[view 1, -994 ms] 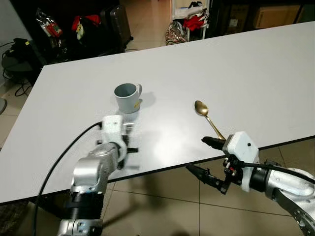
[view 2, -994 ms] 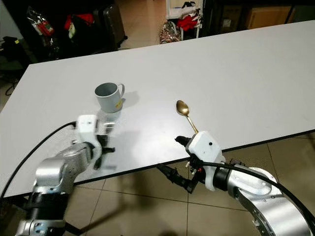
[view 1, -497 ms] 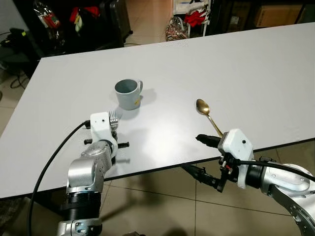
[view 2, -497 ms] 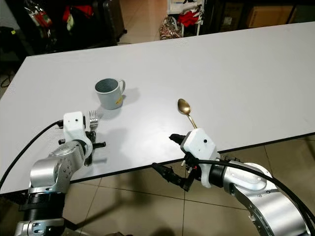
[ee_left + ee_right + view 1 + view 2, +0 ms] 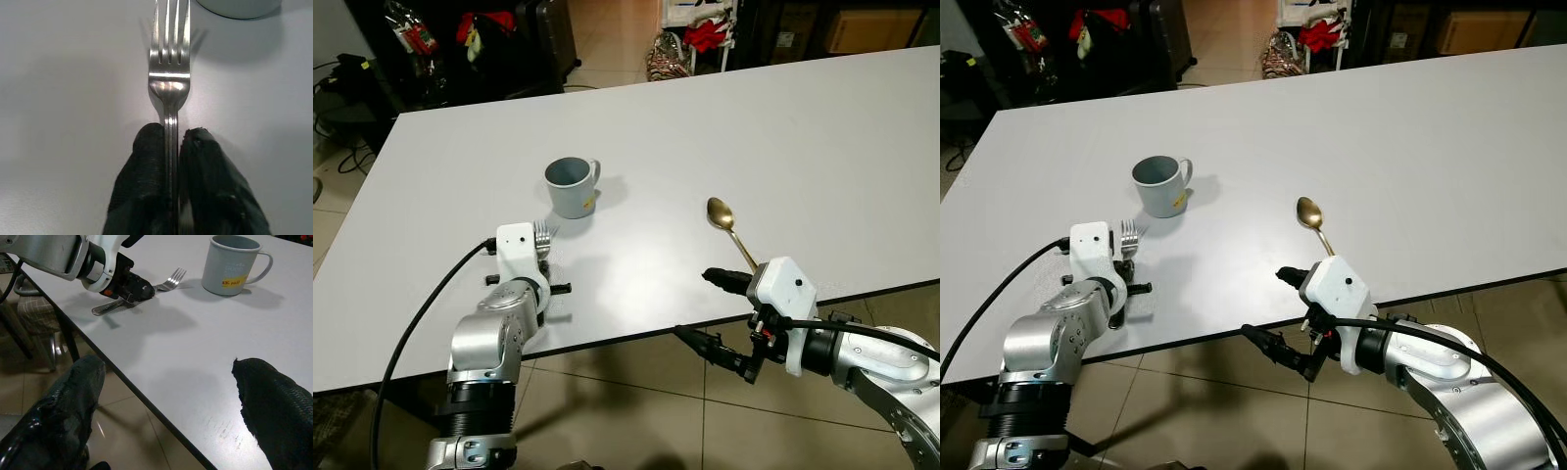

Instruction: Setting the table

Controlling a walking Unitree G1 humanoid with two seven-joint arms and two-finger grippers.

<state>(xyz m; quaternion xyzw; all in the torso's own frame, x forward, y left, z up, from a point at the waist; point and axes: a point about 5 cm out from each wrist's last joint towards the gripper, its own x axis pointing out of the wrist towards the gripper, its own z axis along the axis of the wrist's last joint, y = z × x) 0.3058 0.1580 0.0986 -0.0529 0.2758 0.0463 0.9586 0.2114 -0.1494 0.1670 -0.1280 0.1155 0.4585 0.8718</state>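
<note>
on white table [image 5: 822, 127], left gripper [image 5: 171, 142] clamped on fork [image 5: 169, 73] handle, tines pointing at grey mug [image 5: 572, 186] just beyond; right gripper [image 5: 715, 308] fingers apart straddling table edge, gold spoon [image 5: 728, 227] near.

We see a silver fork [image 5: 169, 81] lying flat on the white table [image 5: 822, 127], its tines pointing at the mug and stopping just short of it, while the two black fingers of our left gripper [image 5: 171, 142] are pinched on its handle right behind the neck. The grey-blue mug [image 5: 571, 186] stands upright and empty, with a small yellow label on its side and its handle turned toward our right. A gold spoon [image 5: 728, 227] lies well apart from the mug on our right, bowl up and away from us, handle running to the near table edge.
</note>
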